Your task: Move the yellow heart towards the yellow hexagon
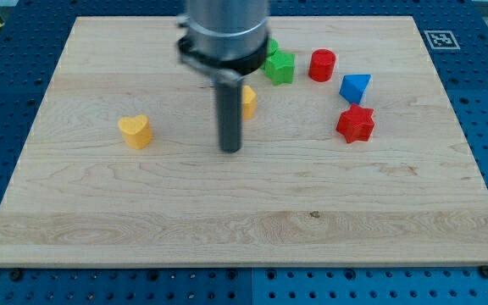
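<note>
The yellow heart (135, 130) lies on the wooden board at the view's left of centre. The yellow hexagon (248, 102) sits right of centre, mostly hidden behind my rod. My tip (230, 150) rests on the board about a hundred pixels to the right of the heart and just below and left of the hexagon. It touches neither block.
A green star (280, 66) and another green block (271, 47) partly hidden by the arm sit near the top. A red cylinder (322, 64), a blue block (355, 87) and a red star (356, 124) stand at the right. The board's edge (244, 264) runs along the bottom.
</note>
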{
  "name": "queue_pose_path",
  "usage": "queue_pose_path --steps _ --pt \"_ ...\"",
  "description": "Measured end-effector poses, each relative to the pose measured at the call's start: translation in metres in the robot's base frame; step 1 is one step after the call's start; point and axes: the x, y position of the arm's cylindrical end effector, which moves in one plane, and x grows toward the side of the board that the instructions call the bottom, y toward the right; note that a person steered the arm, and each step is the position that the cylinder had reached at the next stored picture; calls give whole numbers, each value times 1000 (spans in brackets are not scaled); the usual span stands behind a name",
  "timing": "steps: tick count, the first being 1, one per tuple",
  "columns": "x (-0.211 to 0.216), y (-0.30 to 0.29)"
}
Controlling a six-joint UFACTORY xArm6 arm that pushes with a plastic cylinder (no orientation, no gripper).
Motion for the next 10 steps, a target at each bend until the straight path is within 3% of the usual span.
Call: queue_pose_path --steps 1,2,6,7,10 --pt "18 -57" --pt "7 -122" --pt "-14 -178" --pt "-22 -172" --pt "-29 -81"
